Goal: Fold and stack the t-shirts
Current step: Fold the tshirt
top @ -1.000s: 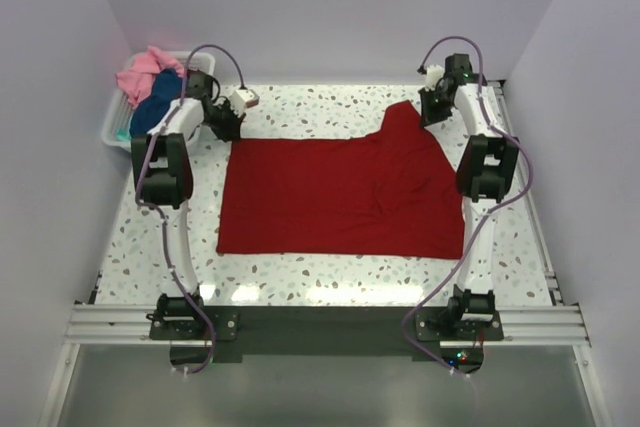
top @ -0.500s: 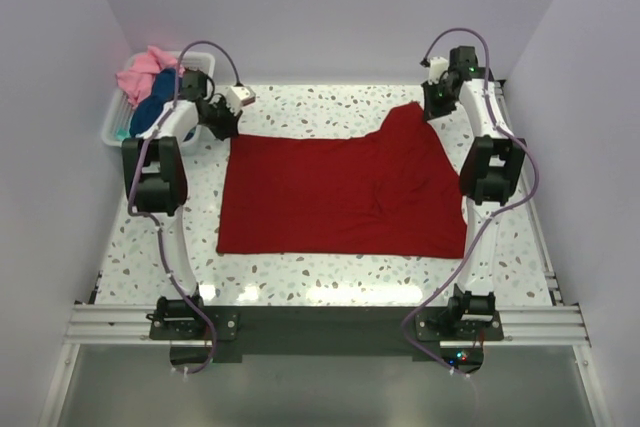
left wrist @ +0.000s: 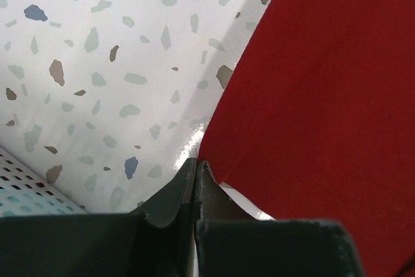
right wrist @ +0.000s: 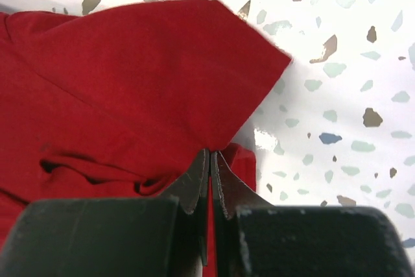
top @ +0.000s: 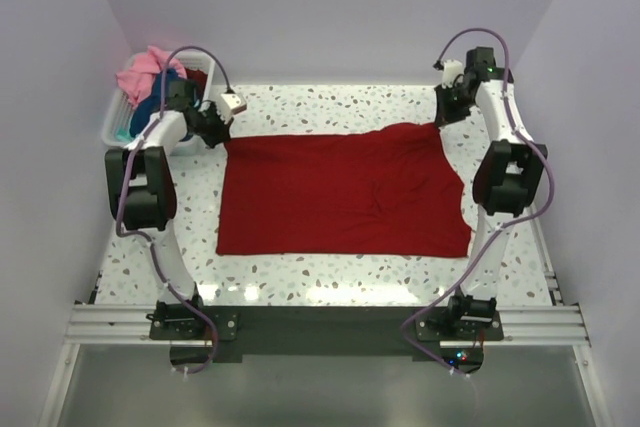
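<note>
Moved: deep red t-shirt point(top: 345, 192), far-right corner drawn outward, back edge now nearly straight above the worktop point(top: 330, 105). Right gripper point(right wrist: 211, 154) fingers closed, pinching that corner. Left gripper point(left wrist: 196, 163) fingers closed at the far-left corner, hold unclear. Judged: spread flat, folding next.

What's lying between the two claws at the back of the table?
The red t-shirt, its far edge running from the left gripper to the right gripper; the top view shows it.

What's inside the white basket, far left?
Pink cloth piled on top, navy blue cloth beneath, a bit of teal at the basket wall. Anything deeper is covered, so the shirt count is unclear.
</note>
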